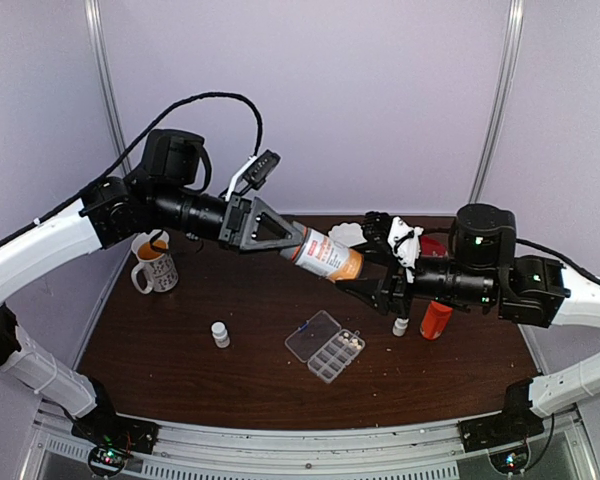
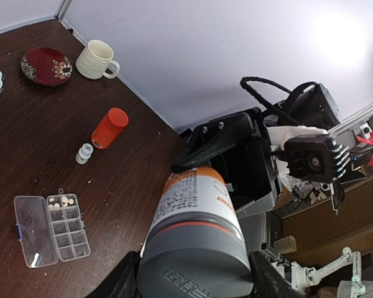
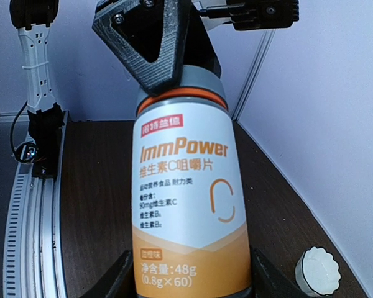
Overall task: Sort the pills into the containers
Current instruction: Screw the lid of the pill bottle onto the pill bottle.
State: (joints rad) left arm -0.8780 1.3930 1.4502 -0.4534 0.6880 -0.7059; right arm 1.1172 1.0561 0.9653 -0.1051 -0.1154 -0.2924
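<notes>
Whitish pills (image 2: 59, 201) lie in the end compartments of the clear organizer box (image 1: 314, 336), which sits lid open on the worktop (image 1: 250, 380) toward its near edge, mid-width. Above the worktop's centre, the right claw (image 1: 360, 262) grasps the orange base of a bottle (image 1: 327, 257). The left claw (image 1: 292, 240) is clamped on its grey cap (image 2: 196, 261).

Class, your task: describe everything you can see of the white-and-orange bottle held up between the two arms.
The bottle is a glossy, plastic-looking cylinder. It has a white label reading "ImmPower" with Chinese text, an orange band at its base, and a thin orange ring under a grey cap, which is on. It lies roughly on its side in the air above the dark table, cap toward the left arm. The left end effector grips the cap and the right end effector grips the base end. Nothing else touches it.
</notes>
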